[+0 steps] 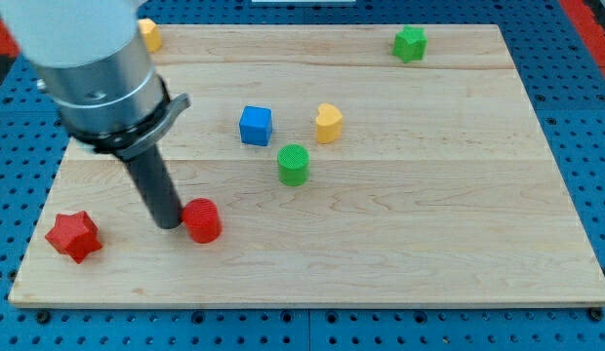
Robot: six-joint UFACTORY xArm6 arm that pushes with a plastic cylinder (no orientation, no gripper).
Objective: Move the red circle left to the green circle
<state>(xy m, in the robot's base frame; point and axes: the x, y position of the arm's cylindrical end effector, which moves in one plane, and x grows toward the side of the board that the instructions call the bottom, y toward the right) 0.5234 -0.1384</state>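
Resting on the wooden board (429,253), my tip (170,224) touches the red circle (202,220), which sits just to its right in the view. The rod carries no pincer, so nothing spreads or pinches. The green circle (294,164) stands up and right of the tip, below a blue cube (255,126) and yellow heart (328,123). A red star (72,235) lies left of the tip.

- worktop (429,244): pale wood with fine grain lines
- red circle (203,220): bright red
- green circle (294,164): green, ribbed top
- red star (72,236): red
- blue cube (255,126): blue
- yellow heart (328,123): yellow
- green star (410,44): green
- yellow block (149,35) at the top left: yellow
- rod: dark grey, under a silver-grey housing
- surround (576,88): blue, dotted with holes
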